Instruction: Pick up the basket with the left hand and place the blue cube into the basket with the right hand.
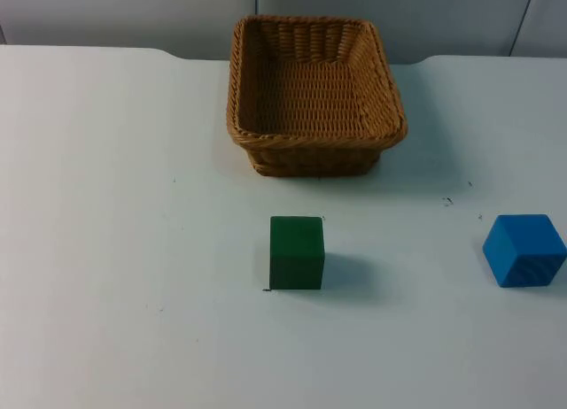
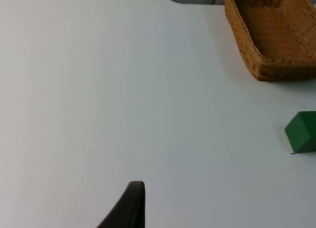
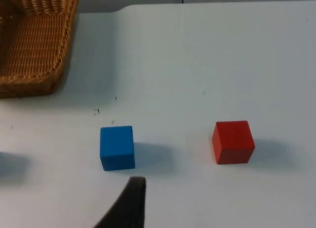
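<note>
Left jaws [image 2: 129,208]: opening can't be told, basket [image 2: 274,33] well ahead. Right jaws [image 3: 129,206], likewise unclear, sit just short of the blue cube [image 3: 117,147]; nothing held.

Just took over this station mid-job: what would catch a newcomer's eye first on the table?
The woven basket stands out at the far middle of the white table, upright and empty, close to the grey partition wall. In front of it sits a green cube, with the blue cube off toward the right arm's side. The right wrist view also picks up a red cube beside the blue one, apart from it.
</note>
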Tool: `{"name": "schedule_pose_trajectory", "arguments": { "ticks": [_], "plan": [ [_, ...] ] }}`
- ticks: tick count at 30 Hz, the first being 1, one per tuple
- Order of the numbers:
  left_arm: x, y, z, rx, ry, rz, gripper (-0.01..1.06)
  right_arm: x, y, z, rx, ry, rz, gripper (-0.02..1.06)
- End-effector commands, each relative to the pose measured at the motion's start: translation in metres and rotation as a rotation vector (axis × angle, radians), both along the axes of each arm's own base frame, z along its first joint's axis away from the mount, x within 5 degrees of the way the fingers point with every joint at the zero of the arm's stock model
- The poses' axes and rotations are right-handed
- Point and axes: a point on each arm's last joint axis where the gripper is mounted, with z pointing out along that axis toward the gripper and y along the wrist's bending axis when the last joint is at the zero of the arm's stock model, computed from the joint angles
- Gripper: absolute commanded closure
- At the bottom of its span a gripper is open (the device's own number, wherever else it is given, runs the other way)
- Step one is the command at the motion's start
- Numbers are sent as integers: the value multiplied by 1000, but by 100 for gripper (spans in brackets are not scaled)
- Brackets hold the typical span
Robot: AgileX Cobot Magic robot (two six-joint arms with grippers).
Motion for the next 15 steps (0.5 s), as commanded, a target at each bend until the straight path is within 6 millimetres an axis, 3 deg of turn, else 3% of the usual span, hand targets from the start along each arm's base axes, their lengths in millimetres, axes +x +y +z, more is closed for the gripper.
{"name": "schedule_pose_trajectory", "arguments": {
  "ticks": [1, 15],
  "plan": [
    [12, -3, 4, -50, 13, -14, 0, 8, -1, 8, -28, -8, 4, 0],
    [93, -12, 14, -124, 77, -97, 0, 51, 1, 13, -33, 55, 16, 0]
  ]
}}
